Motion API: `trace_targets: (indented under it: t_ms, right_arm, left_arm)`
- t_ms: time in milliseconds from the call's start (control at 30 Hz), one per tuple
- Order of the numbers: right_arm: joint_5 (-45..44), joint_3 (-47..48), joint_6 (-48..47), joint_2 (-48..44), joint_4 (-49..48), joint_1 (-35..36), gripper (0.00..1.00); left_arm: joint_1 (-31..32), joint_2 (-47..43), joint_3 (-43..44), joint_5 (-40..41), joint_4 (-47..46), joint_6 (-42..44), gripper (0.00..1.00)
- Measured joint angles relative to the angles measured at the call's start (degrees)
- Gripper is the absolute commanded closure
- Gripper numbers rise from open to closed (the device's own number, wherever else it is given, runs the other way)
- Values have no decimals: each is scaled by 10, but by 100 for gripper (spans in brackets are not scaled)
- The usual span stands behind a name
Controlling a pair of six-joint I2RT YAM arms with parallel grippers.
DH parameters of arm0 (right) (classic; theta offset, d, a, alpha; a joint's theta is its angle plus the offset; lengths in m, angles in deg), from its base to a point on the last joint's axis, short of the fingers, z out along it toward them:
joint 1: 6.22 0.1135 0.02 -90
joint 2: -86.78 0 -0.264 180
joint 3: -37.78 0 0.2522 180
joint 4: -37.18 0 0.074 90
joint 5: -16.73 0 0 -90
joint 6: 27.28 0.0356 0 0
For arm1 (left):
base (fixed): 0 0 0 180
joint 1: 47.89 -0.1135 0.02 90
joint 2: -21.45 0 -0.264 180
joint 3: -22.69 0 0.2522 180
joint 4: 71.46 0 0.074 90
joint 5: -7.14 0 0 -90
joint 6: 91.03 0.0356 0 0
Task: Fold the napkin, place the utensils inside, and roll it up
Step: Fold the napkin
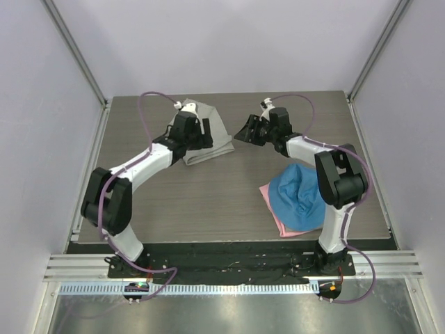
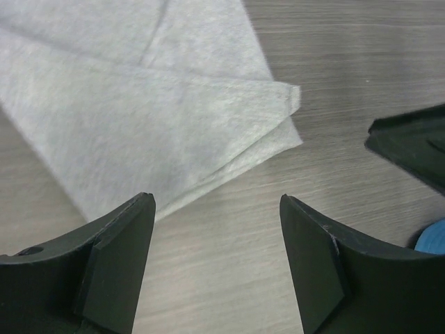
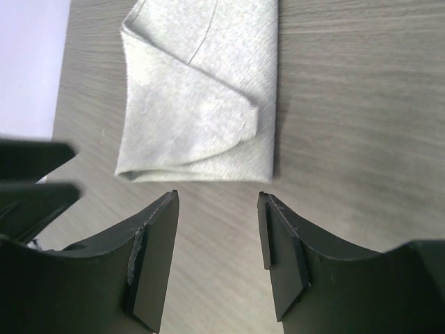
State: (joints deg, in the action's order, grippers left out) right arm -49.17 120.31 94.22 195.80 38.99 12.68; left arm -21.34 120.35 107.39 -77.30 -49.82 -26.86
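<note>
The light grey napkin [image 1: 212, 139] lies folded on the far left-middle of the table. In the left wrist view its layered corner [image 2: 153, 104] rests flat just ahead of my fingers. My left gripper [image 1: 204, 136] hovers over the napkin's near edge, open [image 2: 217, 202], with only bare table between the jaws. The right gripper [image 1: 243, 131] sits just right of the napkin, open [image 3: 217, 198] and empty. The folded napkin [image 3: 201, 104] lies a short way beyond its fingertips. The utensils are out of view.
A blue cloth [image 1: 299, 195] lies on a pink cloth [image 1: 274, 212] at the near right, beside the right arm. The wood-grain table [image 1: 229, 195] is bounded by white walls. A right gripper finger [image 2: 410, 146] shows in the left wrist view.
</note>
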Motion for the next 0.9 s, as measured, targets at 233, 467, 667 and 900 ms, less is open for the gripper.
trace_targets:
  t_ms: [233,467,667,900]
  right_arm:
    - [11,90,-14,94,19,2,46]
    - [15,144,-24,148,41,9,52]
    - [16,177,-30,177,54,11,56]
    - [16,191,-34,190,67,12,66]
  left_arm:
    - [-53,-29,-83,24,20,-71,25]
    - [-112,-12,-132,-5,7,-132,26]
    - [-128,-10,-165,-42,-37,-173,30]
    - [-142,5,-175,-67,-70,-196,41]
